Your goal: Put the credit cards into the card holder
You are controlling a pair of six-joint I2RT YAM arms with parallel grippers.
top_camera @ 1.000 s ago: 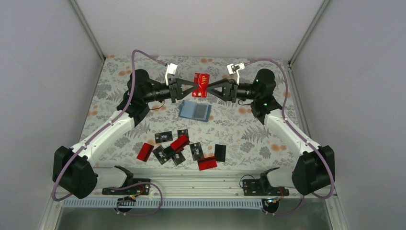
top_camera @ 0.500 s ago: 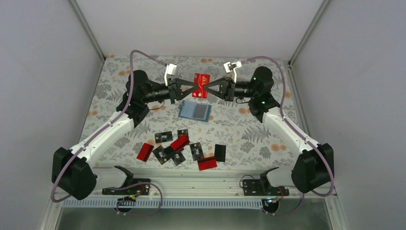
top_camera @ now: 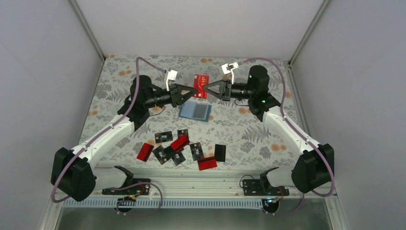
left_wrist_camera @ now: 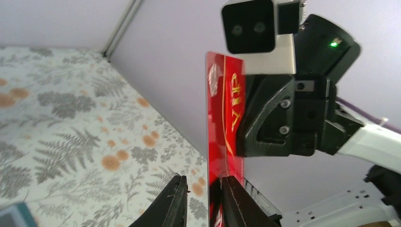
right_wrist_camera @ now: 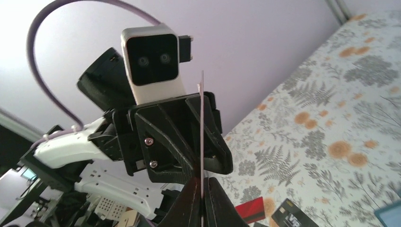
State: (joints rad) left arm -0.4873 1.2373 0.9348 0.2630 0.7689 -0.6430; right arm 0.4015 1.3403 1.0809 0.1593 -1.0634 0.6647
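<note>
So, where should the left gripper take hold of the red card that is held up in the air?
By its free edge, the one away from the right gripper, coming from the left with one finger on each flat face. The red card is thin, and the right gripper pinches its opposite edge.

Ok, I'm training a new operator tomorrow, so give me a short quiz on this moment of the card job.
1. Fill in: in the top view, the teal card holder lies ____ the red VIP card and the loose cards.
2. The left end effector and the right end effector both reach the red VIP card. Which is clamped on it? A) left B) right C) both
3. True or false: the red VIP card sits inside the teal card holder.

Key: 1 between. 2 B; the left one's fingers stand apart around the card. 3 false; it is held in the air.
</note>
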